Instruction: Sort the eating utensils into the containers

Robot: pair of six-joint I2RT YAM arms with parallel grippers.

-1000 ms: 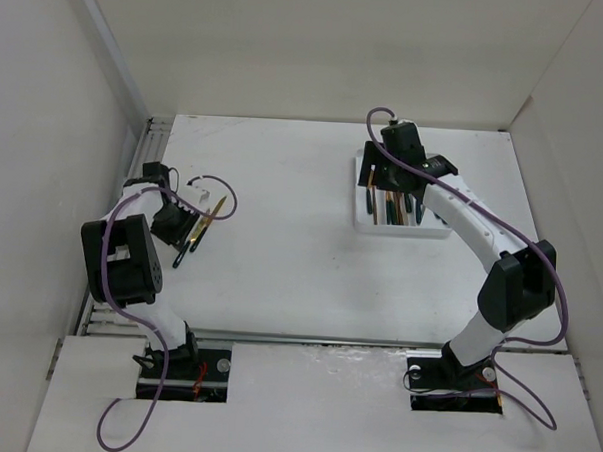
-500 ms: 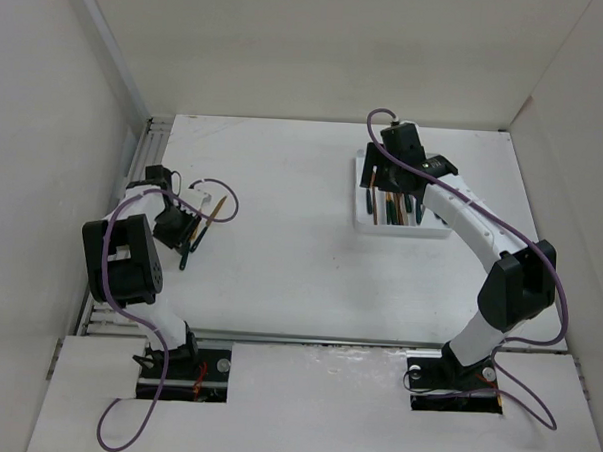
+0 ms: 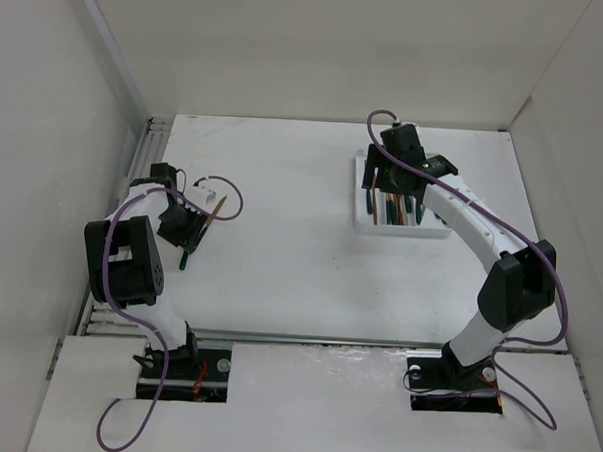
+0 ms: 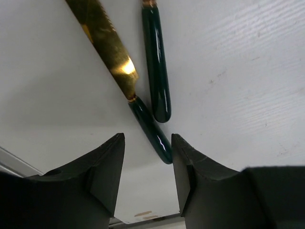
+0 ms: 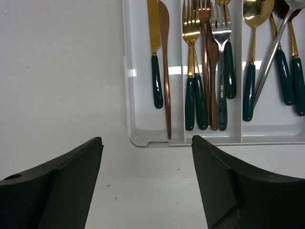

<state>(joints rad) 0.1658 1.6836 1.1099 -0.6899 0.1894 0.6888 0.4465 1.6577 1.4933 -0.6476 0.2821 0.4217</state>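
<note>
The left jaws are edging closer to 2 loose utensils than they were 1 second ago. Spread wide, they are now straddling the handle tip of a gold-bladed knife with a dark green handle [image 4: 121, 78], while a second dark green utensil handle [image 4: 156, 67] is lying just beyond on the white counter [image 4: 248, 71]. A pick looks imminent. The right jaws, spread and empty, are staying just short of the white plastic 3-compartment tray [image 5: 155, 126].
</note>
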